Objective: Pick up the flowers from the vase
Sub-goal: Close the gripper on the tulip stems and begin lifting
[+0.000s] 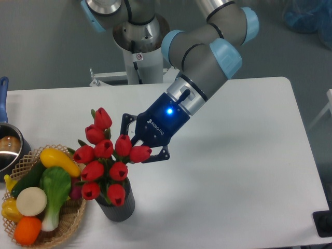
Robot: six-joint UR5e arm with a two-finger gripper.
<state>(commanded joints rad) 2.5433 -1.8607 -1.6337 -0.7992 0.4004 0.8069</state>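
The flowers [105,165], a bunch of red tulip buds with green leaves, stand raised over the vase [120,206], a short dark ribbed pot near the table's front. The lowest buds still overlap the vase's mouth, and the stems are hidden behind them. My gripper [134,146] reaches in from the upper right and is shut on the flowers at the right side of the bunch. Its fingertips are buried among the buds.
A wicker basket [71,228] of yellow, green and orange vegetables sits just left of the vase, touching the bunch's leaves. A metal saucepan [9,149] with a blue handle stands at the left edge. The arm's base [137,44] rises behind the table.
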